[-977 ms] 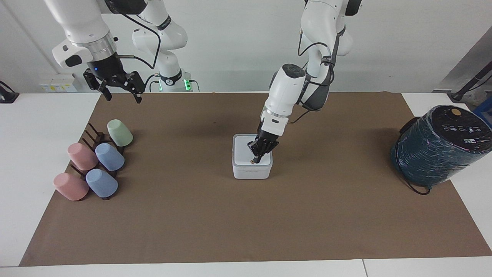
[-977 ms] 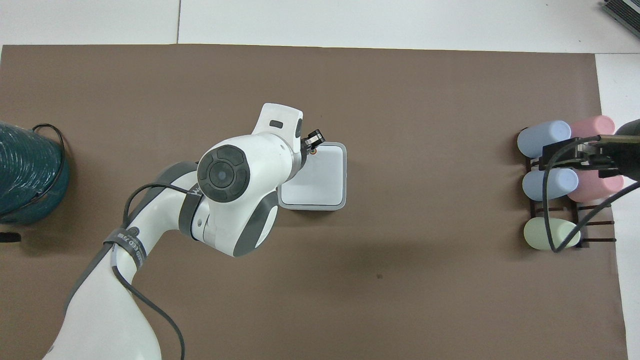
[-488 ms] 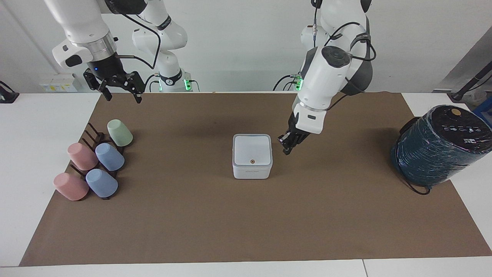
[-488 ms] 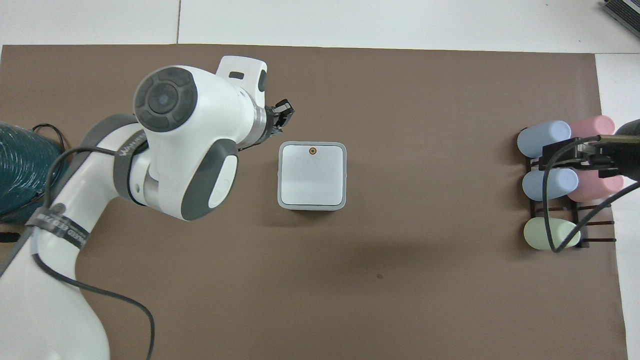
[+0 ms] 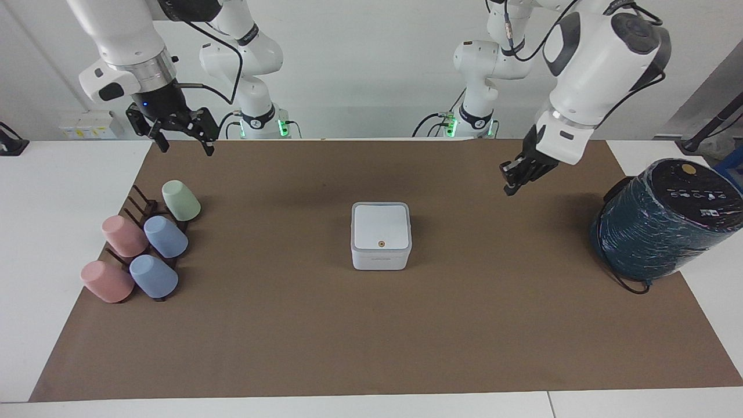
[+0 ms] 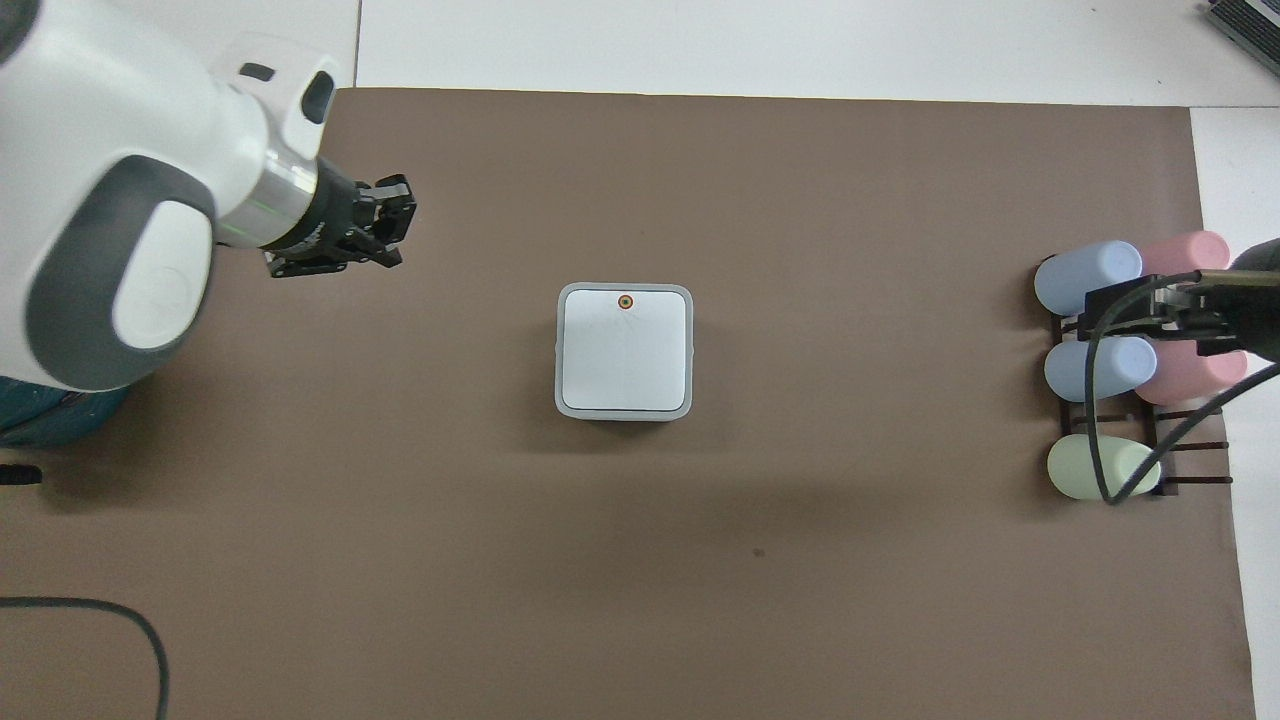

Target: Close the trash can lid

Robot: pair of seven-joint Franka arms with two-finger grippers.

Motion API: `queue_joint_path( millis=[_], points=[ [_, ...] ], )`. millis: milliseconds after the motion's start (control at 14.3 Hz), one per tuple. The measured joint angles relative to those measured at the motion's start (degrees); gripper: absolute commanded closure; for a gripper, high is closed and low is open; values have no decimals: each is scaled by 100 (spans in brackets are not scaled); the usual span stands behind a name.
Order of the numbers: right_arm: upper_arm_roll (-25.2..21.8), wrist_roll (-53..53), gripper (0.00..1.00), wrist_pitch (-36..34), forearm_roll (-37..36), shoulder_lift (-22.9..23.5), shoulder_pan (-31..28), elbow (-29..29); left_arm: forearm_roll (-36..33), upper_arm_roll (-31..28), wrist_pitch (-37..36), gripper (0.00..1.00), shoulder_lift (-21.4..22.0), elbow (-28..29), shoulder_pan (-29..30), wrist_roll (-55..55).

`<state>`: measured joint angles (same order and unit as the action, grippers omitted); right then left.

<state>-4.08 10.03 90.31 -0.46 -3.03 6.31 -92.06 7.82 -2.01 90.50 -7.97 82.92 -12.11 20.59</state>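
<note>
— Where is the trash can [image 5: 381, 249] found?

— It is placed at the middle of the brown mat [image 5: 290, 325], with the lid [image 5: 380, 226] laid flat on it.

— And the grippers?

— The left gripper [image 5: 509, 187] is seen raised over the mat, fingertips pressed together, nothing held. The right gripper [image 5: 184, 145] is kept spread above the cup rack [image 5: 142, 206].

A white table [image 5: 75, 191] is standing before a plain white wall [image 5: 360, 69]. A brown mat [image 5: 360, 325] is covering most of its top. Even light is falling on everything, giving only soft shadows on the mat.
</note>
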Motion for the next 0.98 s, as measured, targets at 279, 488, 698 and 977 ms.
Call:
queue_joint_path(
  millis=[279,488,698,977],
  points=[
    [0,0,0,0,0,0,0,0,-434,4,-432,26,164,4,192,-907],
    [0,0,0,0,0,0,0,0,-576,5,-457,0,192,4,209,-1099],
    [0,0,0,0,0,0,0,0,-640,5,-424,0,194,4,245,-1347],
    [0,0,0,0,0,0,0,0,-681,1,-313,0,208,0,532,-1872]
  ],
)
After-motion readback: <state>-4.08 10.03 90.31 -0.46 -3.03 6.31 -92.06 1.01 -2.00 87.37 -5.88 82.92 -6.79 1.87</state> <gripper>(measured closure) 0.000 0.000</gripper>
